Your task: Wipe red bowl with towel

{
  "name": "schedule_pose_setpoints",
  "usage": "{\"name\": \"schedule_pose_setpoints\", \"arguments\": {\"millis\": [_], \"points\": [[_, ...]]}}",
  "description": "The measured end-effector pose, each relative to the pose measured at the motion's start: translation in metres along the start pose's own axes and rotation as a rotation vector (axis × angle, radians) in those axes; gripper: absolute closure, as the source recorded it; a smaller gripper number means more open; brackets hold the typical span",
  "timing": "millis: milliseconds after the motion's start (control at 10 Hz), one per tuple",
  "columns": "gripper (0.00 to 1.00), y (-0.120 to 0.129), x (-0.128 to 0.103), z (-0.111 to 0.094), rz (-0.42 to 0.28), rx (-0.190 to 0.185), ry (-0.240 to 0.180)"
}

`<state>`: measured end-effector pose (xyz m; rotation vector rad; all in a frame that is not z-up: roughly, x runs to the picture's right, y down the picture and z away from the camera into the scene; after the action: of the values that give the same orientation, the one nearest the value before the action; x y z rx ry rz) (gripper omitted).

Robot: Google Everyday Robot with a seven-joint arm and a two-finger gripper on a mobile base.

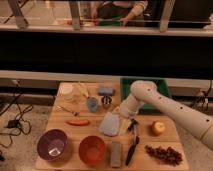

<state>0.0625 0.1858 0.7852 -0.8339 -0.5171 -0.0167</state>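
We found the towel [109, 125] crumpled mid-table [60, 127], just behind the red bowl [92, 149], likely kept close for wiping. Our arm [165, 107] reached in from the right, elbow raised, wrist tipped down-left. The gripper [118, 113] hung over the towel's far edge, jaws wide apart, holding nothing.
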Motion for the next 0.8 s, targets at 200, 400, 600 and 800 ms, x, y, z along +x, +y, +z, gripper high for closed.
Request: {"name": "schedule_pose_setpoints", "arguments": {"millis": [200, 400, 600, 800], "points": [[0.2, -0.008, -0.002, 0.009, -0.012, -0.007, -0.002], [0.2, -0.017, -0.009, 0.016, -0.04, -0.011, -0.005], [0.2, -0.029, -0.014, 0.026, -0.062, -0.017, -0.012], [0.2, -0.032, -0.004, 0.037, -0.058, -0.031, -0.014]]}}
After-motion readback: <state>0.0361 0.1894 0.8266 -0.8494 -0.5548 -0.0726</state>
